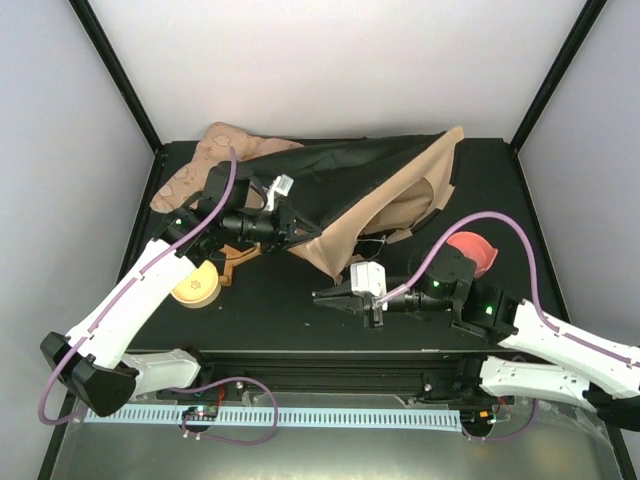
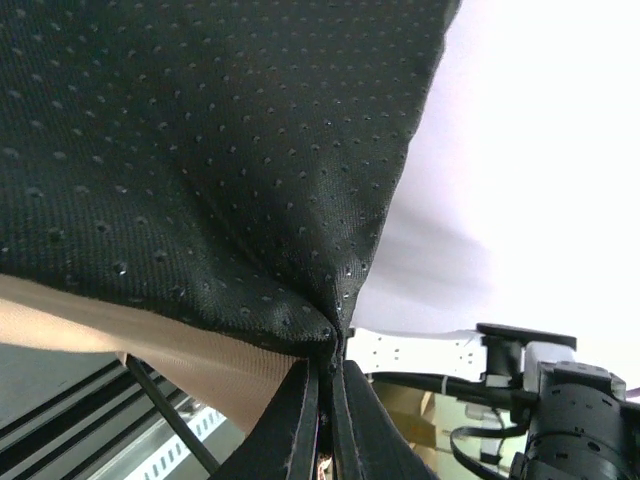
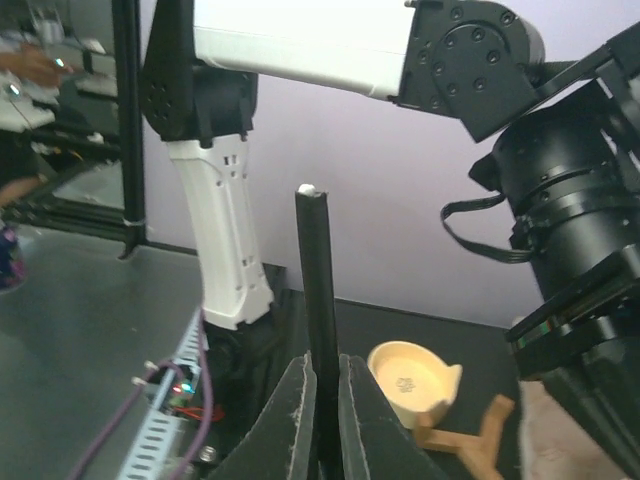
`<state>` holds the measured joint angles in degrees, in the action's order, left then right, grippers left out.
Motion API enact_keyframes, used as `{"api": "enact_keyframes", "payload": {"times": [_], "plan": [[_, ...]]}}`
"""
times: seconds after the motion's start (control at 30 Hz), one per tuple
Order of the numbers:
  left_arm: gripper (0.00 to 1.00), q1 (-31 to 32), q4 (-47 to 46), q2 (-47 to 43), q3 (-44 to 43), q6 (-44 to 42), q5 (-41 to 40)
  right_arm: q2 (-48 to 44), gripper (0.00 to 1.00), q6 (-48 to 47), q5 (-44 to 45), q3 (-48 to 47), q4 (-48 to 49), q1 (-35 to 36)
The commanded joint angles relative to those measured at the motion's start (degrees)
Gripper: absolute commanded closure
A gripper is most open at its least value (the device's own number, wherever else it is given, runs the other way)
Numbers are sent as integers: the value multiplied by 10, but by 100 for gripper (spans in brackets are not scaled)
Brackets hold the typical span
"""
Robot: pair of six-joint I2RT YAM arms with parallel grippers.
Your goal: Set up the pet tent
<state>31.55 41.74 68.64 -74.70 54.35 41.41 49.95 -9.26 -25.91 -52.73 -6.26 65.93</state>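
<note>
We find the tan canvas pet tent with black lining (image 1: 390, 185) lying collapsed at the far centre of the black table (image 1: 280, 320). The left gripper (image 1: 305, 232) is closed on its near-left edge. The right gripper (image 1: 340, 298) sits just near of the tent, pointing left, clamped on a thin black pole (image 1: 320, 295). A beige floral cushion (image 1: 200, 165) lies far left, partly under the tent.

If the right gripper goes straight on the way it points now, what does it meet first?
Most likely the cream bowl, which lies ahead of the right gripper holding the black pole. The wooden forked piece lies close by; depth is unclear.
</note>
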Motion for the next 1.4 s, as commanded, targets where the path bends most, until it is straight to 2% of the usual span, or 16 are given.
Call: {"api": "enact_keyframes", "payload": {"times": [0.0,0.17,0.53,0.7,0.87,1.13,1.37], "plan": [[98,-4,-95,-7,-70,59,42,56,99,-108,83,-86,-241,-1],[98,-5,-85,5,-131,69,49,103,99,-139,123,-140,-319,0],[98,-9,-35,-23,-145,52,42,103,99,-61,126,-89,-299,-23],[98,-10,-29,-37,-119,51,35,97,99,7,107,-70,-288,-37],[98,-12,-30,-50,-92,50,35,92,99,105,146,-59,-276,-38],[98,-12,-20,-67,-54,30,28,101,99,174,149,-78,-270,-39],[98,-12,-16,-74,-34,18,35,86,99,223,158,-76,-211,-39]]}}
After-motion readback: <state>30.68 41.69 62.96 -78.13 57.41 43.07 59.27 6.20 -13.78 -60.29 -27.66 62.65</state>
